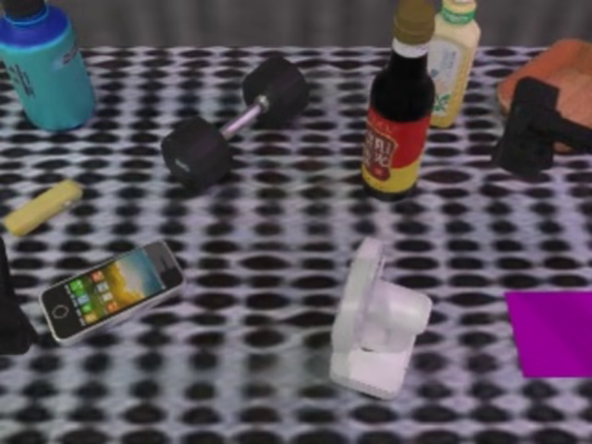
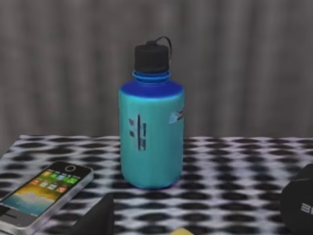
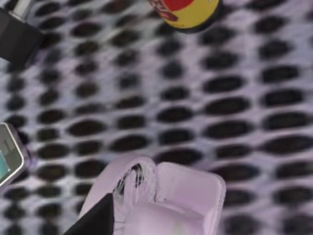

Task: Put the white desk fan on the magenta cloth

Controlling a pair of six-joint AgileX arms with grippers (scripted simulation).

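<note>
**Fan waits in the lower middle, cloth at the right edge**

The white desk fan (image 1: 377,324) stands free in the top view's lower centre, well apart from the magenta cloth (image 1: 552,331) at the right edge. The right gripper (image 1: 535,127) sits upper right, by the orange-brown tray (image 1: 555,69), probably on approach; whether its fingers are open I cannot tell. The left arm is parked at the left edge.
</note>
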